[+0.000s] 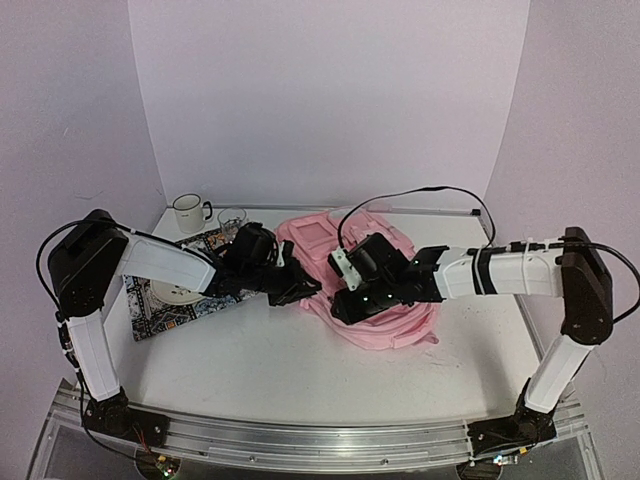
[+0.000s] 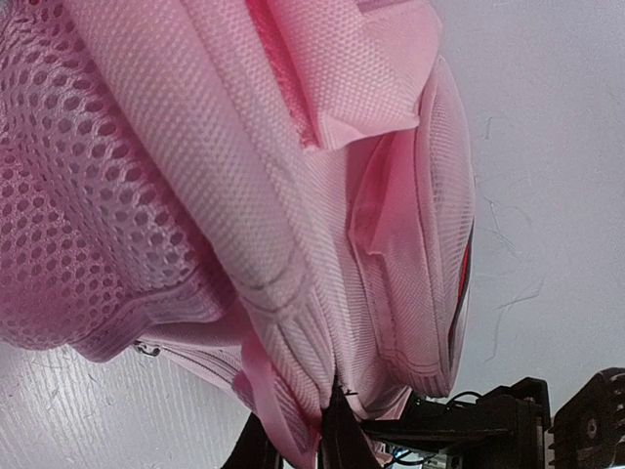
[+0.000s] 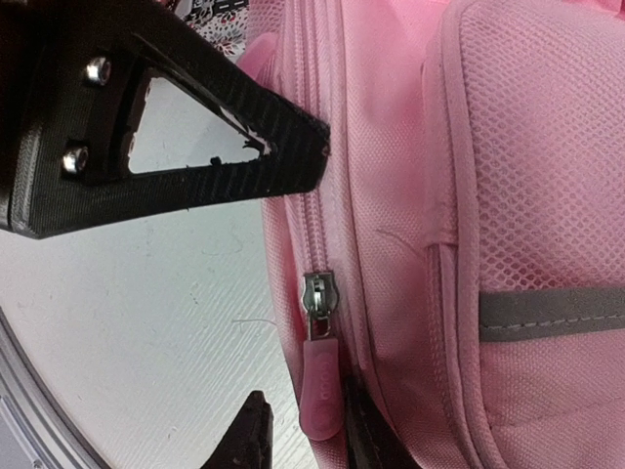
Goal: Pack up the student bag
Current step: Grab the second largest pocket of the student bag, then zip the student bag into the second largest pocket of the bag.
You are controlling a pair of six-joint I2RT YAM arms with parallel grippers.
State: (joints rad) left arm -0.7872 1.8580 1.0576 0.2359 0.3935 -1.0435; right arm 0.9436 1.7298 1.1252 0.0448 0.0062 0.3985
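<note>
The student bag (image 1: 345,258), a soft light-pink backpack, lies in the middle of the table. My left gripper (image 1: 296,288) is at its left edge. In the left wrist view that gripper (image 2: 298,445) is shut on a ribbed pink fold of the bag (image 2: 244,195). My right gripper (image 1: 347,305) sits on the bag's near side. In the right wrist view its jaws (image 3: 308,430) stand apart around the pink zipper pull (image 3: 320,391), which hangs from a metal slider (image 3: 317,293). There is a gap between the pull and the left fingertip (image 3: 249,435).
A white enamel mug (image 1: 188,212) and a small glass (image 1: 232,217) stand at the back left. A patterned mat (image 1: 150,310) with a white plate (image 1: 172,292) lies under the left arm. A black part of the left gripper (image 3: 166,137) is close above the right fingers.
</note>
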